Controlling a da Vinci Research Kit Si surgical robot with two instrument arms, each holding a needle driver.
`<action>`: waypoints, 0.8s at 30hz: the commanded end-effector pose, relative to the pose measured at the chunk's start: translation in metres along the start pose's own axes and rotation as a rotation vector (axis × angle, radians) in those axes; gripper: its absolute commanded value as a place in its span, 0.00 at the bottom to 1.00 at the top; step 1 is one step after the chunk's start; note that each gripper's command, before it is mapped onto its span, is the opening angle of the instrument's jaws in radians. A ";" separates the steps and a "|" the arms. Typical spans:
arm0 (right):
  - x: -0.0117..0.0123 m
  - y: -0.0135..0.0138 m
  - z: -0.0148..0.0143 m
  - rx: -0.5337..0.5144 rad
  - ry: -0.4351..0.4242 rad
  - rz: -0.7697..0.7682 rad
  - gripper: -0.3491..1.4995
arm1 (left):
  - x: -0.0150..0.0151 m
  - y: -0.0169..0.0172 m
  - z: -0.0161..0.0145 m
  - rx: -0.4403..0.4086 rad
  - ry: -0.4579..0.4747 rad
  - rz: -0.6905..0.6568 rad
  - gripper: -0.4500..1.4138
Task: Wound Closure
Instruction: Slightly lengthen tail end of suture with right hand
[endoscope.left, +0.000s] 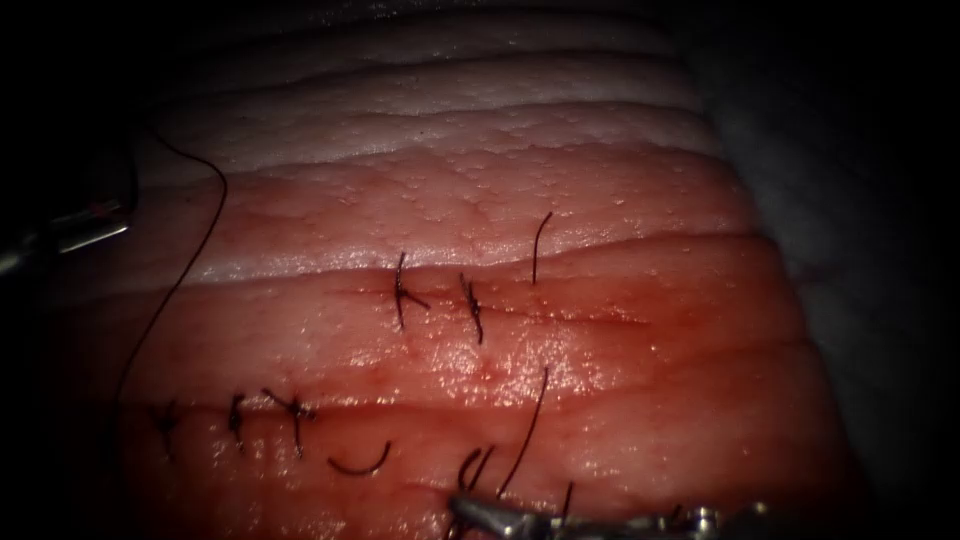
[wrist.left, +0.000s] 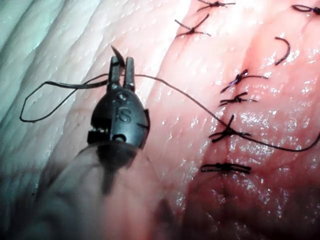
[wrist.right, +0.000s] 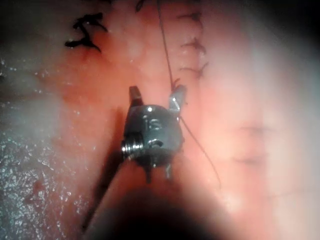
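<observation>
Nearest the endoscope, your right tool lies along the bottom edge of the picture, coming in from the right. In the right wrist view its jaws stand apart, holding nothing, with a strand of thread running just beside one jaw over the tissue.

Your left tool has its jaws pressed together on the needle, gripped near one end, so a short dark tip pokes out past them. The needle is clear of the tissue. Thread trails from the jaws to both sides, one part looping over pale tissue, the other crossing toward the stitches.

In the endoscope view the left tool sits at the far left edge, well apart from the right one. Tied stitches cross the upper cut, and cut ends of thread lie loose lower down.
</observation>
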 end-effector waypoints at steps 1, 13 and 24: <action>-0.0023 0.0013 -0.0008 0.003 0.005 -0.002 0.85 | -0.0004 0.0000 0.0008 -0.001 0.001 0.001 0.00; -0.0112 0.0129 -0.0015 -0.163 0.059 0.380 0.70 | -0.0007 0.0006 0.0053 -0.027 0.011 -0.001 0.00; -0.0147 0.0190 0.0047 -0.257 0.093 0.694 0.54 | -0.0008 0.0018 0.0062 -0.049 0.006 0.005 0.00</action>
